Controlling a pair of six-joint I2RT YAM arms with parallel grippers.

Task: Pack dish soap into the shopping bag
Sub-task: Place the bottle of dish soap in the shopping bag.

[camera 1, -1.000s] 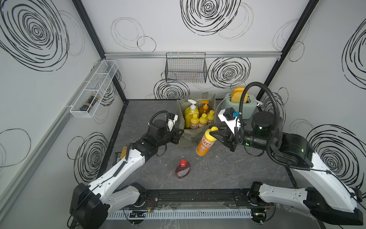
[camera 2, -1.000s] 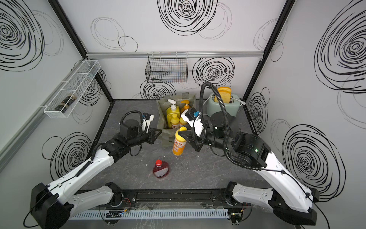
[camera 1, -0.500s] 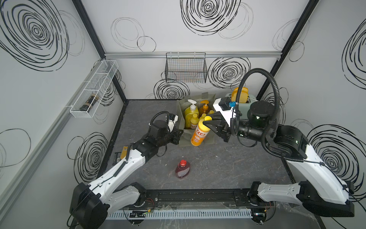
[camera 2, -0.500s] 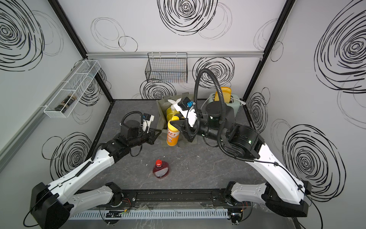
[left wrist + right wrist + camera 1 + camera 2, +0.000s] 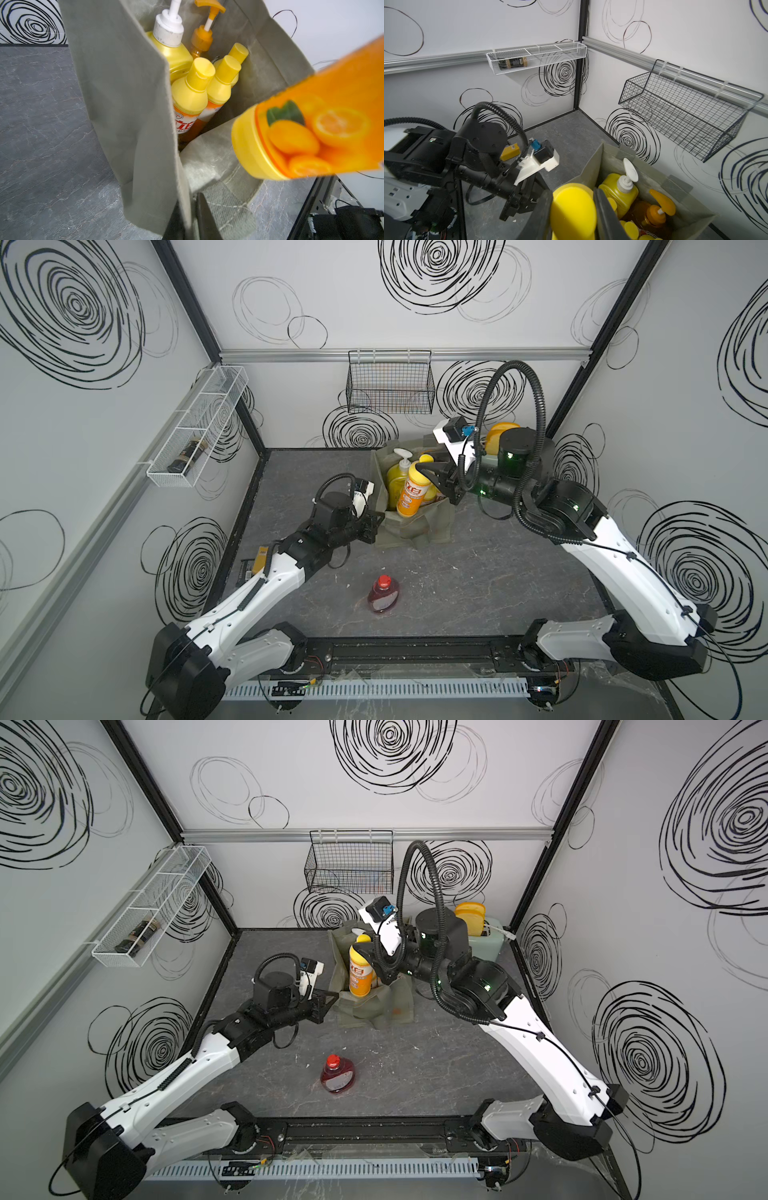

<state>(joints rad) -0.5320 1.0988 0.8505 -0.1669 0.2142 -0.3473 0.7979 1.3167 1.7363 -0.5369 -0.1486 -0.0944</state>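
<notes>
Grey-green shopping bag (image 5: 419, 529): stands open toward the back of the dark table (image 5: 478, 572), its front wall slumped in folds, clear in both top views.
Left gripper (image 5: 372, 526): pressed together on the rim of the bag's side wall, pinching the fabric. In the left wrist view the cloth runs down between the dark fingers (image 5: 205, 222).
Right gripper (image 5: 436, 483): clamped on an orange bottle (image 5: 409, 495), one finger on either side near its yellow top.
Orange bottle: hangs tilted over the bag's mouth, cap end up, base just above the slumped front wall. Whether base and fabric touch I cannot tell.
Inside the bag: yellow pump bottle (image 5: 174, 56) with a white pump, amber pump bottle (image 5: 200, 41) with an orange pump beside it, and three small yellow-capped bottles (image 5: 193, 87) upright, all packed close.
Red bottle (image 5: 383, 597): alone on the table in front of the bag, well apart from it and from both grippers, red cap on.
Back wall: black wire basket (image 5: 390, 383) hangs above the bag.
Side wall: white wire rack (image 5: 199, 423) holds a dark jar (image 5: 187, 452) lying on its side.
Back corner: pale toaster (image 5: 488, 940) with yellow slices in its slots, just behind the right arm.
</notes>
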